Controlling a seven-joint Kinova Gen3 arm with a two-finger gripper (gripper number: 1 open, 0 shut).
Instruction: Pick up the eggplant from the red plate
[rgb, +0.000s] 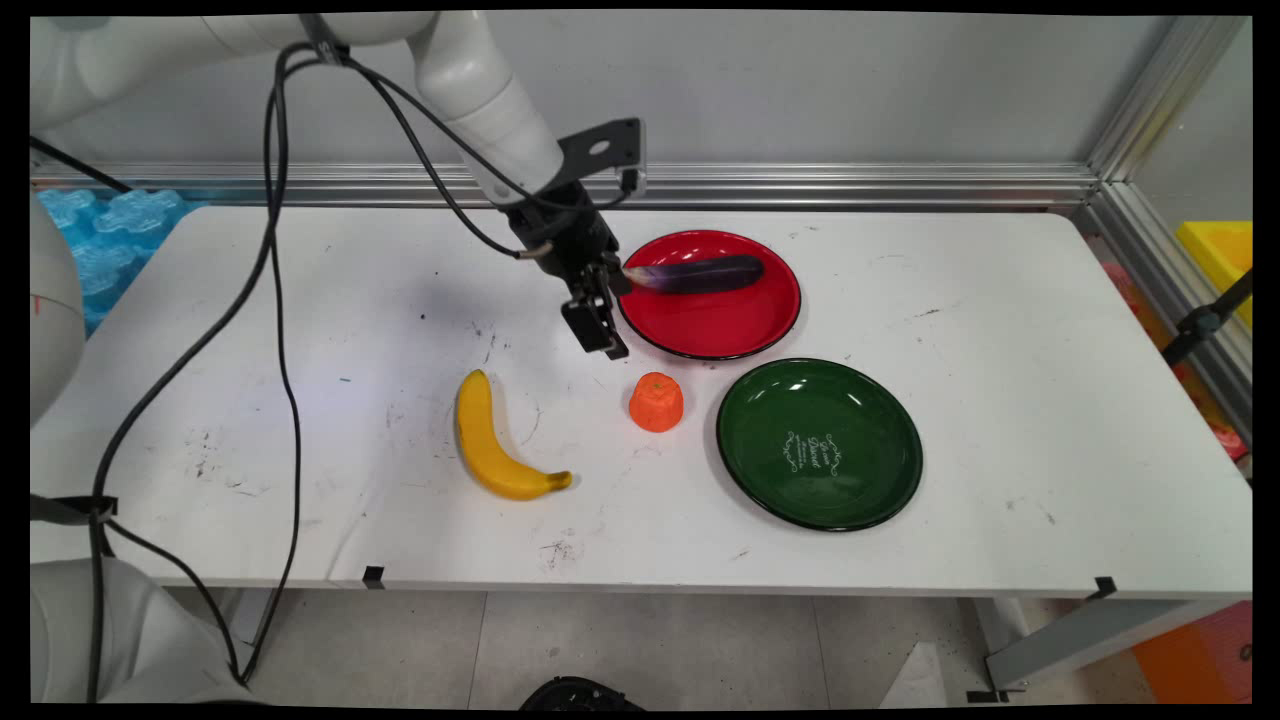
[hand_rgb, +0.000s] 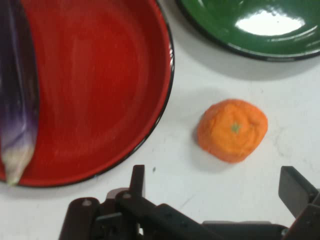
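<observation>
My gripper (rgb: 606, 336) hangs open and holds nothing, just off the left rim of the red plate (rgb: 735, 320). A purple eggplant (rgb: 695, 274) lies across the back of that plate. In the hand view the eggplant (hand_rgb: 17, 85) runs along the left side of the red plate (hand_rgb: 100, 80). Nearest to the gripper is a small orange (rgb: 656, 401) on the table, a little in front of it. The hand view shows the orange (hand_rgb: 232, 130) just beyond the open gripper (hand_rgb: 216, 186), and the fingers (hand_rgb: 137, 179) stand apart from it.
A green plate (rgb: 880, 440) sits right of the orange; its rim (hand_rgb: 240, 47) shows in the hand view. A yellow banana (rgb: 490, 440) lies front left of the gripper. Black cables (rgb: 280, 330) hang over the table's left side. An aluminium rail (rgb: 850, 185) lines the back.
</observation>
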